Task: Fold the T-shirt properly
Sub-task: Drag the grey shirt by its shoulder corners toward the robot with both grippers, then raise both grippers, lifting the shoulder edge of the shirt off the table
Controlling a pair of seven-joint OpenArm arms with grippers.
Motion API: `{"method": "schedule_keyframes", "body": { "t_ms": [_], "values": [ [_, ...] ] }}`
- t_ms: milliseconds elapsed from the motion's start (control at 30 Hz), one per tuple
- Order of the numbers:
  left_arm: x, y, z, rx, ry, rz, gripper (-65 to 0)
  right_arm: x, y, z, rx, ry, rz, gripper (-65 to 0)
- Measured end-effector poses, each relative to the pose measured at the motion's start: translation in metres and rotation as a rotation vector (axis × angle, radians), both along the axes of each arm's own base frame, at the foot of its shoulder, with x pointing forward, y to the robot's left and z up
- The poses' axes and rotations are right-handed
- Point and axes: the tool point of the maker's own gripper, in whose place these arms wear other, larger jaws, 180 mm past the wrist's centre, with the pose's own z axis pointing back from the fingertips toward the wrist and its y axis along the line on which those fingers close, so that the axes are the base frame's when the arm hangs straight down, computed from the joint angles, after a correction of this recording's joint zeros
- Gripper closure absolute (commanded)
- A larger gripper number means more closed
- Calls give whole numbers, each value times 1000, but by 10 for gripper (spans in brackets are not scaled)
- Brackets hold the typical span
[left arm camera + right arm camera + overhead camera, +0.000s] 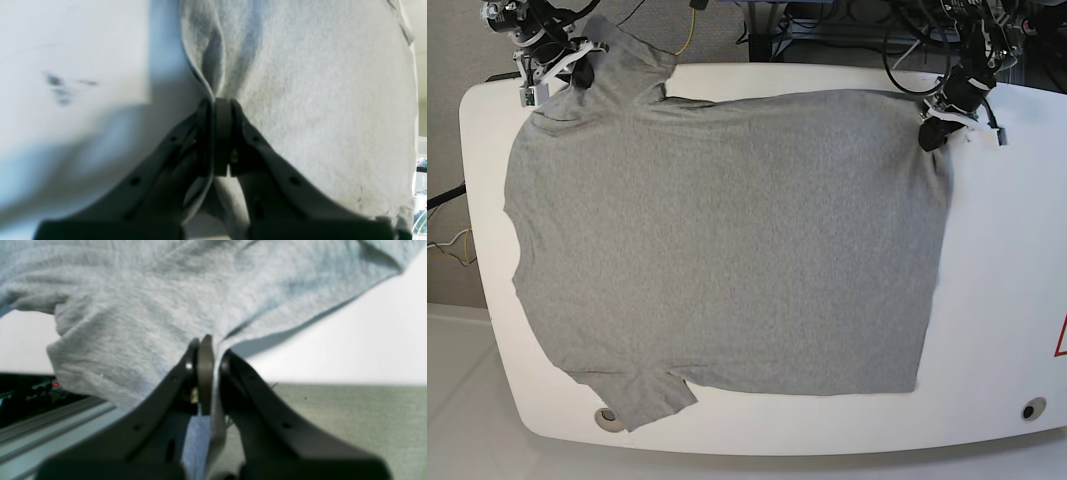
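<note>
**Both claws pinching the shirt at the far edge**

The T-shirt (727, 240) lies spread flat over most of the white desk (1007, 300). The left claw (930, 133) clamps its far hem corner (fabric bunched between the jaws); the right claw (577, 72) grips the sleeve at the desk's far corner.

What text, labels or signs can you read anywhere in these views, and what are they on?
No readable words or numbers in any view.
T-shirt: plain grey, no print or tag showing.
White table: a red triangular mark at its right edge in the base view, cut off by the frame; no lettering can be made out.
Left wrist view: dark smudges on the white surface, too blurred to read.
</note>
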Motion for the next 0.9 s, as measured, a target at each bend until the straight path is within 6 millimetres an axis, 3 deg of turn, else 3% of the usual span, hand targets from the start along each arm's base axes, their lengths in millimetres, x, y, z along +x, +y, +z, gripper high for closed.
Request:
{"method": "schedule_keyframes", "body": {
  "t_ms": [600, 900],
  "values": [
    [-5, 4, 2, 17, -6, -9, -6, -2, -1, 3, -29, 15, 19, 0],
    [-9, 7, 15, 125, 54, -64, -6, 16, -2, 28, -86, -53, 57, 0]
  ]
}}
